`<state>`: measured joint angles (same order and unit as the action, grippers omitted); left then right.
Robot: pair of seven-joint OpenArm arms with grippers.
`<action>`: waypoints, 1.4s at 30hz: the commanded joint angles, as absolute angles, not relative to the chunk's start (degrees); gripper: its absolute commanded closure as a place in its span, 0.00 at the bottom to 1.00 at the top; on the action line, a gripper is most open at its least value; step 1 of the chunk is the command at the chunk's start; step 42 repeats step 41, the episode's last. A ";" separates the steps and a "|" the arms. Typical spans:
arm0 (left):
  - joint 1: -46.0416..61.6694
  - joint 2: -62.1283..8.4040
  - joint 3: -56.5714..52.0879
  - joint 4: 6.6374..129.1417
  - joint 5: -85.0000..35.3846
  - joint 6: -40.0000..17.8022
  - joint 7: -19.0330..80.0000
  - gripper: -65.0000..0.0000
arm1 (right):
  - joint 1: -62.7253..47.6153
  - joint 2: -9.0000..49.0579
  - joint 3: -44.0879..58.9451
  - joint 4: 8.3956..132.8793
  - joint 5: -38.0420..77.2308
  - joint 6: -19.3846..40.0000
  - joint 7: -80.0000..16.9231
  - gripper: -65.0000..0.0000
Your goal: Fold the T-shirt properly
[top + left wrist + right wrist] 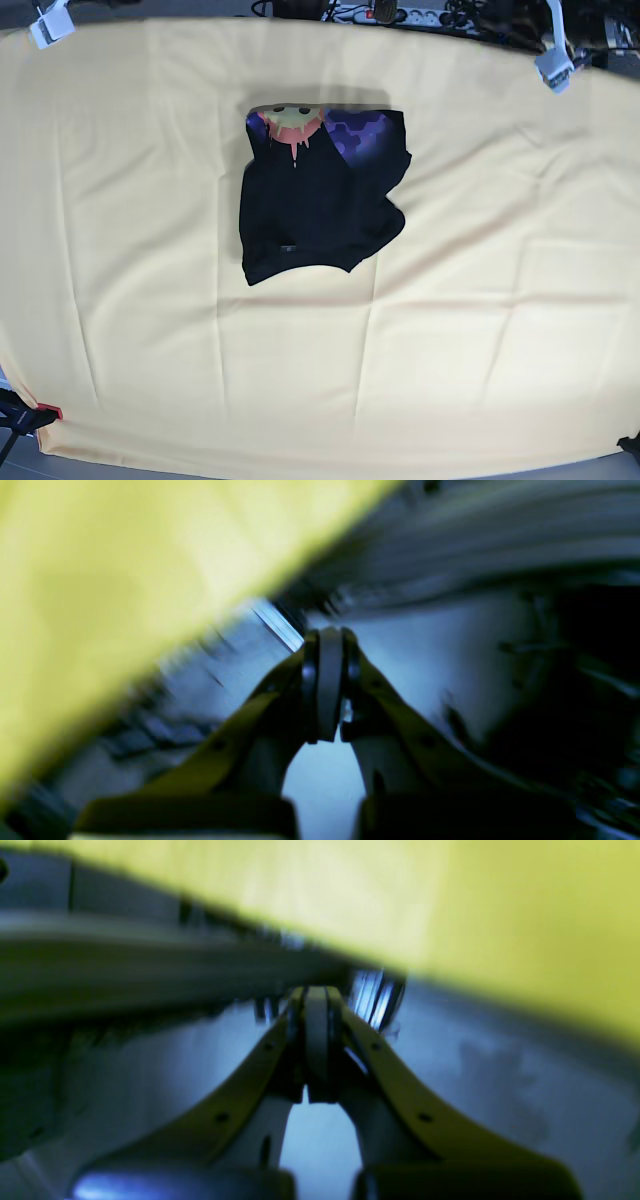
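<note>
T-shirt (315, 200): folded, lying upper-centre on yellow cloth (480, 330), print showing at top edge | left gripper (330, 680): clenched, holding nothing | right gripper (316, 1035): clenched, holding nothing

Robot lab test bench indicated: table draped in pale yellow cloth (480, 330), fastened at the far corners by white clamps (553, 68); power strip (400, 14) and tangled cables (470, 15) seen behind the table
</note>
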<state>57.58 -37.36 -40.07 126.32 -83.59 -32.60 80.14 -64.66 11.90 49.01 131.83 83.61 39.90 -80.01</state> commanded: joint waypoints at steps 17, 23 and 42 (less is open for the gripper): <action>63.09 -28.40 -18.11 97.82 -57.30 -34.06 58.08 1.00 | -62.61 20.56 19.51 86.98 54.13 40.00 -48.23 1.00; 43.44 -24.32 -3.66 69.97 -35.44 -34.06 32.58 1.00 | -45.43 20.97 5.08 64.05 31.33 40.00 -25.74 1.00; 19.84 -0.75 12.23 26.61 -12.47 -13.02 -10.11 1.00 | -26.94 9.30 -17.04 39.64 8.69 7.44 -3.42 1.00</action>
